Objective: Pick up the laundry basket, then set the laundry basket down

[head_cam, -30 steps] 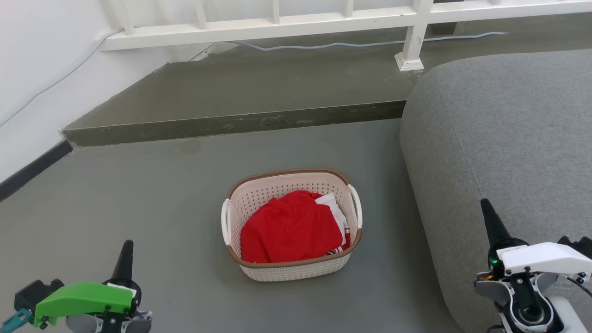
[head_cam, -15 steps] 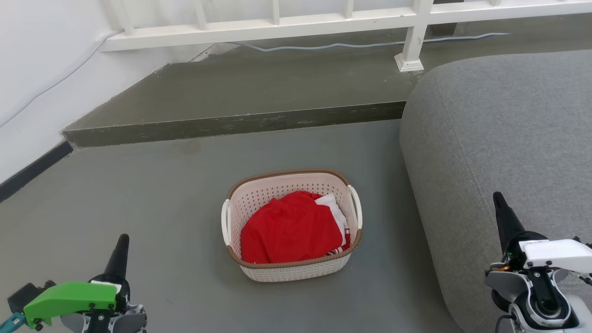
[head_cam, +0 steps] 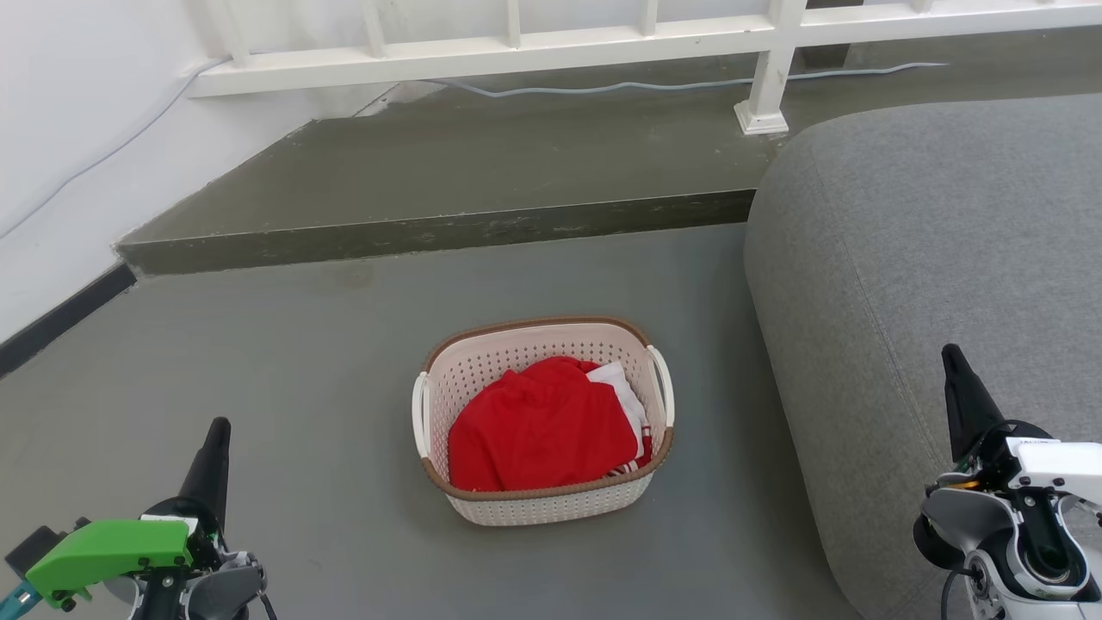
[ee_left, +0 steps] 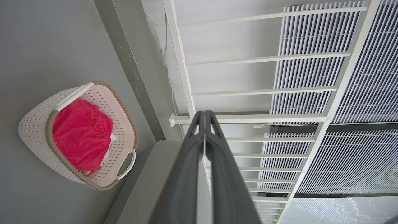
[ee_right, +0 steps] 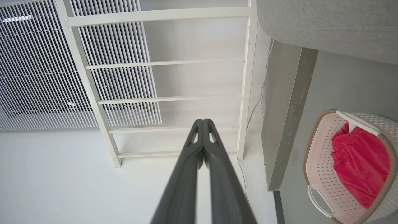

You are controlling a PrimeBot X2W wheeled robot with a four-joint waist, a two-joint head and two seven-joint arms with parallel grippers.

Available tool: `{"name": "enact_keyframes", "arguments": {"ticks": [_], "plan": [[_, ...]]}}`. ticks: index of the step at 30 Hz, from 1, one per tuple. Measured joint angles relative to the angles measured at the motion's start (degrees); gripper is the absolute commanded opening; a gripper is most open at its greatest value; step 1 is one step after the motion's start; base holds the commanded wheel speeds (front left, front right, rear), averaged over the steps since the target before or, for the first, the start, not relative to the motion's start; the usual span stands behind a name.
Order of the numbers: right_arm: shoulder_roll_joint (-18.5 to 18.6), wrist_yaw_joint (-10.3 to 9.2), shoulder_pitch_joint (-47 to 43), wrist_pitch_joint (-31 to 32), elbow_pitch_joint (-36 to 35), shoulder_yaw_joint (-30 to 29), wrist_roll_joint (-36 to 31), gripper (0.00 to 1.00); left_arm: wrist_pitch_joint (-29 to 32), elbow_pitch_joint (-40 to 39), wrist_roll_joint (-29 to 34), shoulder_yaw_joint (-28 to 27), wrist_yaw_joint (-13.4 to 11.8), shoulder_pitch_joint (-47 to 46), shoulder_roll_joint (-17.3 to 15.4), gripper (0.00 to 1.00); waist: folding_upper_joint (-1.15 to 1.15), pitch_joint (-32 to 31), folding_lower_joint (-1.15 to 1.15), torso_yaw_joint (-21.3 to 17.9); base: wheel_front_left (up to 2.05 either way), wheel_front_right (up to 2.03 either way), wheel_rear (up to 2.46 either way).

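The laundry basket [head_cam: 551, 504] sits on the grey floor in the middle of the head view: cream-white, perforated, brown rim, a white handle on each side, red and white clothes inside. It also appears in the left wrist view [ee_left: 34, 124] and the right wrist view [ee_right: 317, 168]. My left gripper [head_cam: 217, 429] is at the lower left, well apart from the basket, fingers pressed together and holding nothing. My right gripper [head_cam: 950, 355] is at the lower right in front of the sofa, also shut and empty. The same closed fingertips show in the wrist views [ee_left: 204, 113] [ee_right: 203, 121].
A grey sofa [head_cam: 930, 241] fills the right side, close to the basket. A raised concrete step [head_cam: 430, 228] runs across behind the basket, with a white railing [head_cam: 766, 69] and a cable on it. A white wall [head_cam: 69, 112] bounds the left.
Both grippers have drifted outward, away from the basket: the left one slightly up and to the left, the right one further right and slightly up. The basket has not moved.
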State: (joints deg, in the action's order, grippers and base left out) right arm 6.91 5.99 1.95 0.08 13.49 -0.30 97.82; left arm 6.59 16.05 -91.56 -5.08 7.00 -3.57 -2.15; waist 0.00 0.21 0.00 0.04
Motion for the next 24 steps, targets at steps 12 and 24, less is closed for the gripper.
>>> {"name": "enact_keyframes", "arguments": {"ticks": [12,24], "plan": [[-0.01,0.05,0.28,0.07,0.58,-0.13,0.05,0.0,0.0,0.0,-0.07,0.0,0.03,0.0,0.03,0.0,0.0,-0.01,0.0,-0.01,0.0,0.0,0.0],[-0.01,0.53,0.52,0.4,1.04,-0.22,0.05,0.0,0.0,-0.02,-0.07,0.0,0.03,0.0,0.03,0.0,0.0,-0.02,0.0,-0.02,0.0,0.0,0.0]]}}
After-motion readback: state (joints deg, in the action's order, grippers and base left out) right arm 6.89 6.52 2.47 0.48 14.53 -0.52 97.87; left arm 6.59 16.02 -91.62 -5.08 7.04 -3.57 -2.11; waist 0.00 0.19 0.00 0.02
